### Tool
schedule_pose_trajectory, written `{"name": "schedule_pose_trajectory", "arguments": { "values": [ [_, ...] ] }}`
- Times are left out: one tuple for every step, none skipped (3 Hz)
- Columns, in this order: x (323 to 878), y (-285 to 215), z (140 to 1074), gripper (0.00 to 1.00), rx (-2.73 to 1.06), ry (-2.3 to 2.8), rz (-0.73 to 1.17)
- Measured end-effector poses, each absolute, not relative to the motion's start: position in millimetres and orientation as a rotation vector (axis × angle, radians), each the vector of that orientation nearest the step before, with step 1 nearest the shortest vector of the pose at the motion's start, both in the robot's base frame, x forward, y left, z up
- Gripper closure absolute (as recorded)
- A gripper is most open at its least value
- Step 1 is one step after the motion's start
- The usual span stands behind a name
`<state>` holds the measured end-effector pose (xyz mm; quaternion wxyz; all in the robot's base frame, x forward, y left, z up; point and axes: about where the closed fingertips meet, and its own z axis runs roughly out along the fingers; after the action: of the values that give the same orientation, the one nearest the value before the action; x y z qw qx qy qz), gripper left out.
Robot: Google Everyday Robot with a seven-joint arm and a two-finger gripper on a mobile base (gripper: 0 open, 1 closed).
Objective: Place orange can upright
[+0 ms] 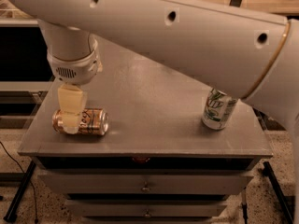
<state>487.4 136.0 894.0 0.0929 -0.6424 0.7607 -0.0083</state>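
Note:
The orange can (88,122) lies on its side near the front left corner of the grey cabinet top (149,97), its silver end facing right. My gripper (70,123) hangs straight down from the white wrist and sits at the can's left part, covering it from this side. Whether it touches the can is not visible.
A white-and-green can (217,109) stands upright at the right side of the cabinet top, partly under my large white arm (187,36), which spans the upper view. Drawers (145,186) sit below the top's front edge.

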Motion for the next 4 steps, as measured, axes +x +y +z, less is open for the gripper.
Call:
{"name": "schedule_pose_trajectory", "arguments": {
  "values": [
    [482.9,142.3,885.2,0.00,-1.901,2.250,-0.009],
    [485.6,160.7,856.8,0.00,-1.926,2.223,0.012],
    [484.0,166.9,857.5,0.00,-1.928,2.216,0.008],
    [480.7,177.0,856.2,0.18,-1.943,2.202,0.012]
  ]
}}
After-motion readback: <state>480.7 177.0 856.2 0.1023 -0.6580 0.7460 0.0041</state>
